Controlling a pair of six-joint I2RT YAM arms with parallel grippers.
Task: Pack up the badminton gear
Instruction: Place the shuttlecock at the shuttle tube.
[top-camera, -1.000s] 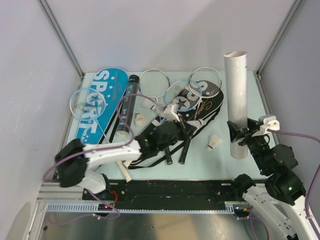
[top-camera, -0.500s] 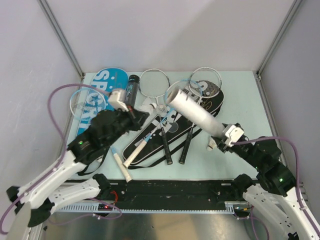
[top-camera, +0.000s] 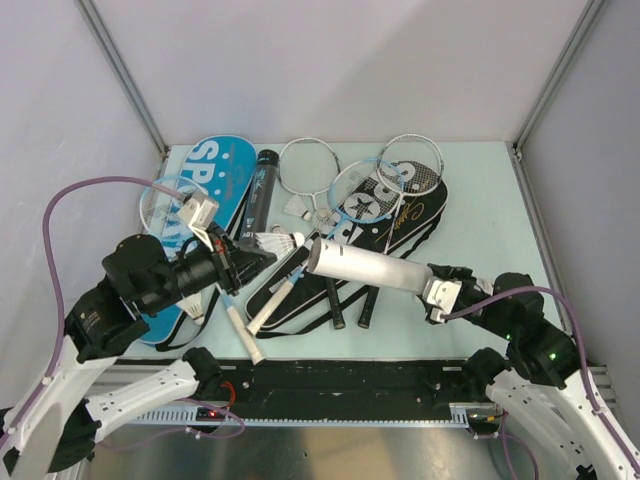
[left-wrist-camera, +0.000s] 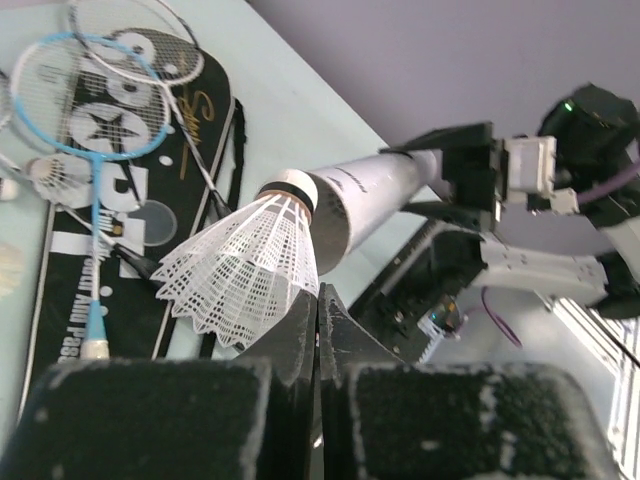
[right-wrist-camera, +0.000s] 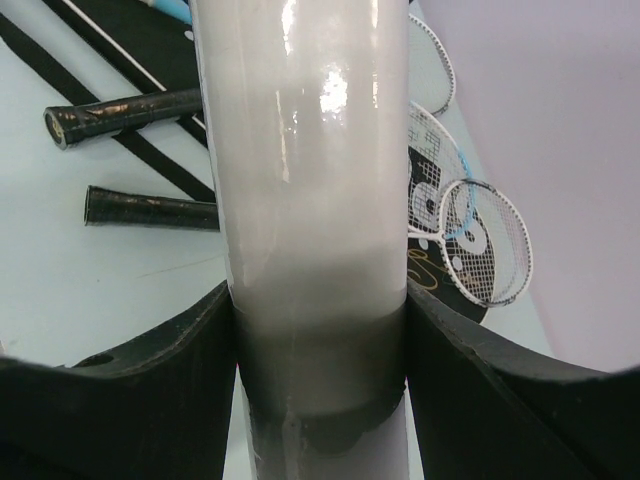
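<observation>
"How many of each?"

"Four rackets (top-camera: 308, 165), two tubes, two bags. The left hand (left-wrist-camera: 318, 300) is clenched on one shuttlecock (left-wrist-camera: 245, 265), its cork right by the mouth of the white tube (top-camera: 365, 265) the right hand (top-camera: 438, 292) grasps."

"Room?"

"The black tube (top-camera: 265, 185) lies beyond both hands, the blue bag under the left arm and the black bag between the hands. Bare table (top-camera: 490, 200) reaches the edge beyond the right hand."

Open tabletop (top-camera: 490, 215) at far right; centre and left crowded with rackets (top-camera: 308, 167), black bag (top-camera: 405, 215), white tube (top-camera: 365, 266) aloft.
</observation>
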